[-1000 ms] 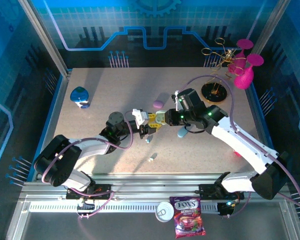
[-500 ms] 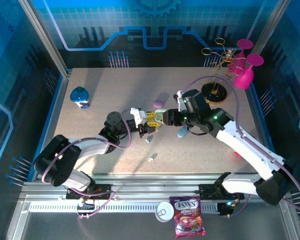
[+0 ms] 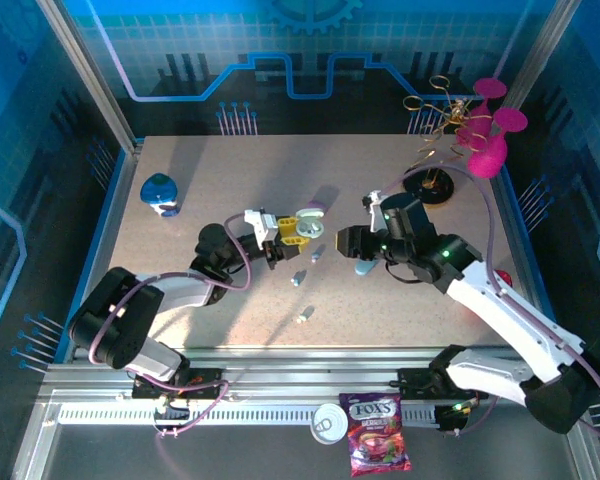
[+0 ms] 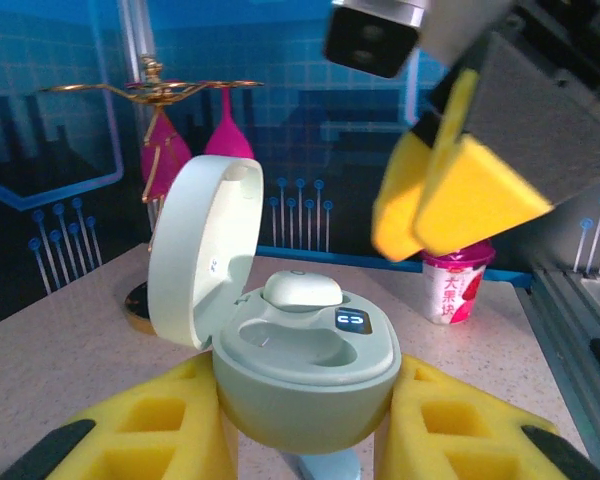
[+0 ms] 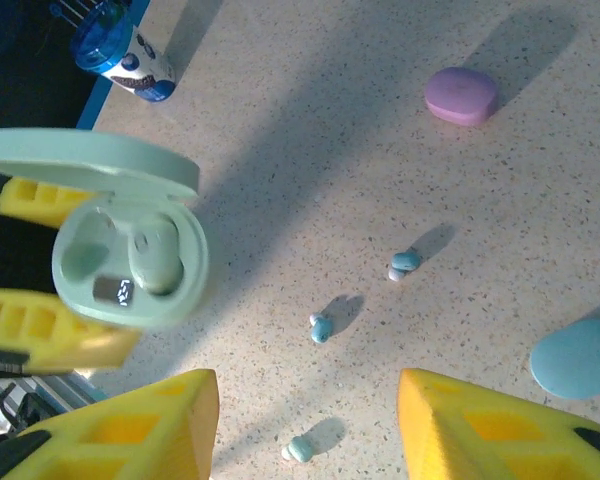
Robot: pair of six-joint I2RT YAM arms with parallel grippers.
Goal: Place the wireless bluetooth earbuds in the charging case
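My left gripper (image 3: pixel 288 232) (image 4: pixel 305 405) is shut on a pale green charging case (image 3: pixel 305 222) (image 4: pixel 310 375) (image 5: pixel 130 262), held upright with its lid (image 4: pixel 195 250) open. One pale earbud (image 4: pixel 302 289) (image 5: pixel 156 262) sits in the far socket; the near socket is bare. My right gripper (image 3: pixel 343 243) (image 5: pixel 308 400) hangs open to the right of the case, nothing between its yellow fingers (image 4: pixel 450 195). Three small blue-grey earbuds lie on the table: one (image 3: pixel 317 253) (image 5: pixel 405 262), a second (image 3: pixel 297 279) (image 5: pixel 321 327), a third (image 3: pixel 304 315) (image 5: pixel 300 449).
A purple oval case (image 3: pixel 315 209) (image 5: pixel 461 95) lies behind the grippers and a blue oval case (image 3: pixel 365 265) (image 5: pixel 578 358) under the right arm. A blue bottle (image 3: pixel 160 193) stands far left, a gold stand with pink glasses (image 3: pixel 485 140) far right, a yoghurt cup (image 4: pixel 458 285) beyond.
My right gripper has drawn back to the right, away from the case, and stands apart from it. My left gripper has shifted a little left and back with the case.
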